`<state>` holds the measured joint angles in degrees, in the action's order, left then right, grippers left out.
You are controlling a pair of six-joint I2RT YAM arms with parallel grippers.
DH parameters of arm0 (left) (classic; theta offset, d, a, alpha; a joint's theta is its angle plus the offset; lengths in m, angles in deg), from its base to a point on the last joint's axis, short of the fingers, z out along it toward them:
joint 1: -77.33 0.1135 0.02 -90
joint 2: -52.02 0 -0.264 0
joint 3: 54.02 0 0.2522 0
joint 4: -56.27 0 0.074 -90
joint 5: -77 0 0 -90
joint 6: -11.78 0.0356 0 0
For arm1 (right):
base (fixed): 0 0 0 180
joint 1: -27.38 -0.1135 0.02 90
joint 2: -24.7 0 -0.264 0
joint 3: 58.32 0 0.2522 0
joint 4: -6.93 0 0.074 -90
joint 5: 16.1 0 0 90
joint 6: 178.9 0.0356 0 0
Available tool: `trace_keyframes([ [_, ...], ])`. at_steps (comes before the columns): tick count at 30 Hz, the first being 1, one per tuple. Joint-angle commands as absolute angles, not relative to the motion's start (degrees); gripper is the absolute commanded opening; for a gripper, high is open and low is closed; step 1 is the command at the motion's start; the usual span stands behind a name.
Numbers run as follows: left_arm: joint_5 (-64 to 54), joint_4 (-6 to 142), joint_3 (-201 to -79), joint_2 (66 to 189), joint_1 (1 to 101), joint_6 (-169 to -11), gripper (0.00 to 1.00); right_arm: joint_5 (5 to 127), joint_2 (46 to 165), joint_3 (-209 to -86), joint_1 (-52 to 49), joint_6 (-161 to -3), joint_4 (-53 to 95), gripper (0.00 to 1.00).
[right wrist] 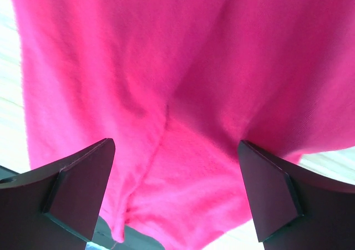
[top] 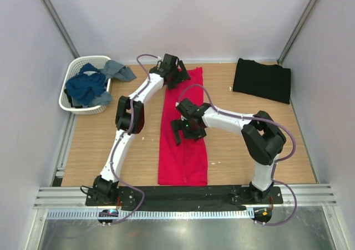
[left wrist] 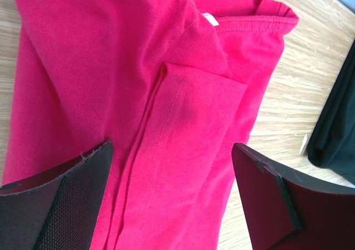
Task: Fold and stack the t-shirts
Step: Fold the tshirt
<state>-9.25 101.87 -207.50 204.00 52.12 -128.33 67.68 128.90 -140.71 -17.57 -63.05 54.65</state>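
Observation:
The red t-shirt (top: 184, 133) lies on the table folded into a long narrow strip that runs from the far middle to the near edge. My left gripper (top: 178, 77) is open above its far end, where the collar (left wrist: 249, 18) and a folded-in sleeve show. My right gripper (top: 186, 133) is open above the middle of the strip, and red cloth (right wrist: 183, 122) fills its view between the fingers. The black t-shirt (top: 262, 79) lies folded at the far right; its edge shows in the left wrist view (left wrist: 338, 133).
A white lattice basket (top: 77, 75) with blue and grey clothes stands at the far left; a grey garment (top: 117, 70) hangs over its rim onto the table. Grey walls close in the table. A metal rail (top: 183, 194) runs along the near edge.

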Motion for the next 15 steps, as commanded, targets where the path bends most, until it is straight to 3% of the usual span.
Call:
trace_keyframes([
  [1, -8.25, 106.33, -207.52, 205.84, 52.28, -124.81, 0.90, 70.91, 129.90, -151.34, -17.89, -66.75, 60.50, 1.00],
  [9, -8.69, 104.93, -208.40, 193.02, 53.51, -121.82, 0.94, 72.50, 127.63, -168.40, -11.14, -67.46, 64.90, 1.00],
  [15, -6.33, 105.80, -205.24, 183.87, 56.41, -120.24, 0.96, 72.05, 119.90, -163.95, -2.17, -64.82, 64.90, 1.00],
])
